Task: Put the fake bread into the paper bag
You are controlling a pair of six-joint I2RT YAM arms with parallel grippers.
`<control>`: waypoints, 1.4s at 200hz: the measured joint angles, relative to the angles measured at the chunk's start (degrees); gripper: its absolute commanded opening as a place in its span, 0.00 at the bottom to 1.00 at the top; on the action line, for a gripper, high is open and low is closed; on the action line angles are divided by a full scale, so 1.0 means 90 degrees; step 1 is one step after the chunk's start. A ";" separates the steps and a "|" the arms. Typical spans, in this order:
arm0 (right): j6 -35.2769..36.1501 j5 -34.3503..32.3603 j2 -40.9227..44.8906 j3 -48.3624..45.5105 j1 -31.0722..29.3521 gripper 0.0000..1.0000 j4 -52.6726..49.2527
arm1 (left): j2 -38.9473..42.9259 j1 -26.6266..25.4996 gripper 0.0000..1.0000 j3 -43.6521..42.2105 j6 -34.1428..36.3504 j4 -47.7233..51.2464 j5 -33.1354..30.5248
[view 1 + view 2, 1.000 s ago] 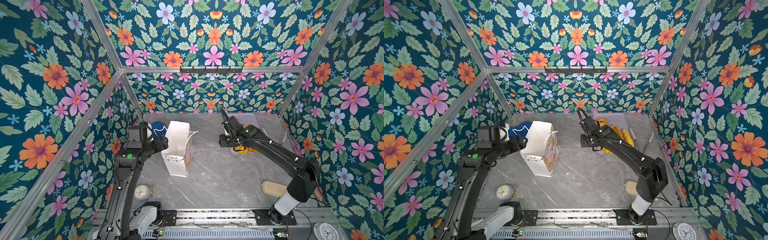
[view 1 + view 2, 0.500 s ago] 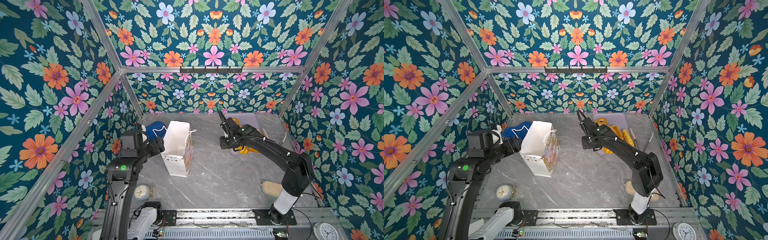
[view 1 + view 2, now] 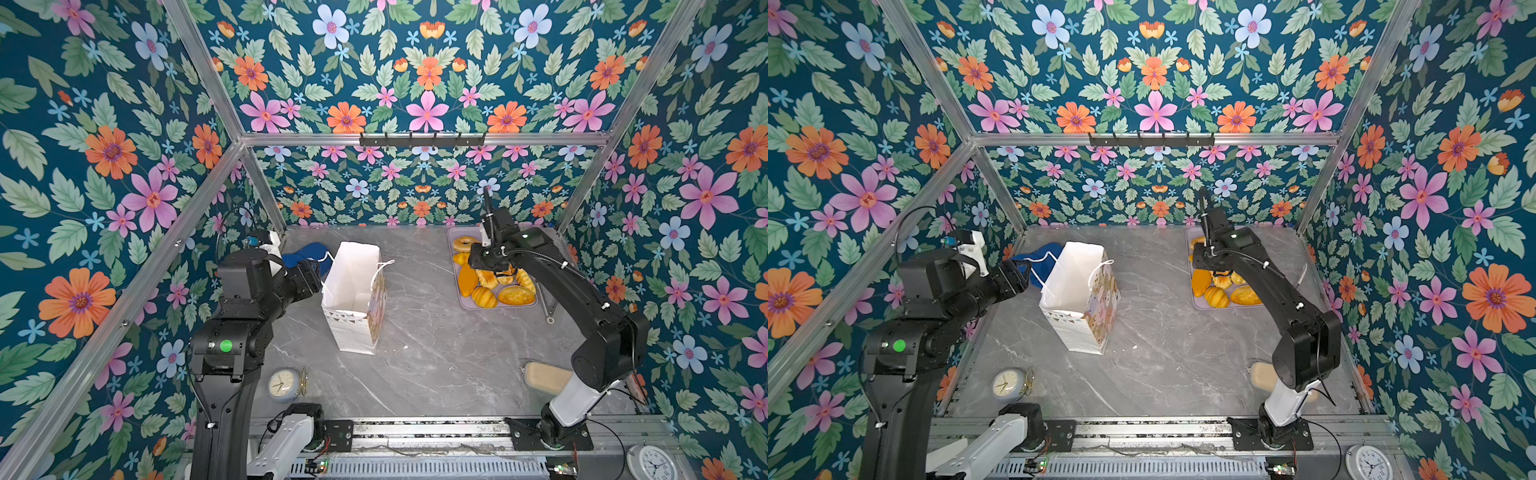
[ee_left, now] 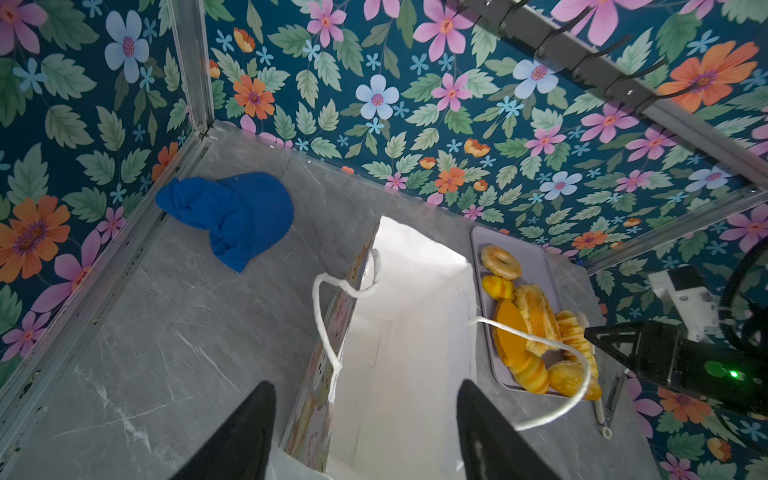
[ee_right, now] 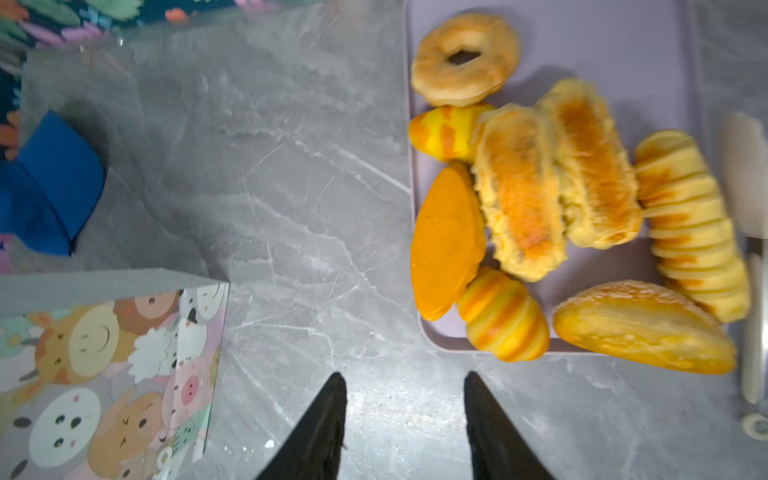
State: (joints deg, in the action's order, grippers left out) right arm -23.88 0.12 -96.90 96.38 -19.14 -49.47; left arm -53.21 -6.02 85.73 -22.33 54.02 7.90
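Eight-odd fake bread (image 5: pixel 519 195) pieces heaped on lilac tray (image 5: pixel 602 41), loaves lengthwise along it. Paper bag (image 3: pixel 353 286) upright, mouth up. Left tool (image 4: pixel 365 384) spread, above and left of bag. Right tool (image 5: pixel 404 376) spread, empty.

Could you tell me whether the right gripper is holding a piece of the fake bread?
No, the right wrist view shows the right gripper open and empty, with the fake bread lying on the lilac tray.
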 measured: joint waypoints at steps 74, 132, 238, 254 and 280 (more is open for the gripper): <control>-0.0070 0.0636 -0.0051 0.0129 0.2011 0.52 0.0102 | -0.1702 -0.1982 0.73 0.1161 0.0015 -0.0333 -0.0333; 0.0413 0.0561 -0.1542 0.1598 0.2545 0.47 0.0211 | -0.3961 -0.4629 0.75 0.3009 0.0328 -0.0724 -0.1243; 0.1826 -0.0078 -0.5277 0.5955 0.2679 0.40 -0.0709 | -0.4622 -0.5163 0.83 0.2181 0.0357 -0.2057 -0.0838; 0.1865 -0.0078 -0.5639 0.6278 0.2771 0.41 -0.0852 | -0.4714 -0.5105 0.85 0.2154 0.0418 -0.2142 -0.0908; 0.1897 -0.0007 -0.5855 0.6135 0.2871 0.41 -0.0894 | -0.4925 -0.4833 0.85 0.2154 0.0493 -0.2244 -0.0877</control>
State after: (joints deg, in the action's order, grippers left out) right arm -6.81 0.05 -149.60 151.59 6.70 -57.52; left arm -97.54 -49.52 105.12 -17.89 33.82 0.01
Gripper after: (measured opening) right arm 0.405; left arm 0.851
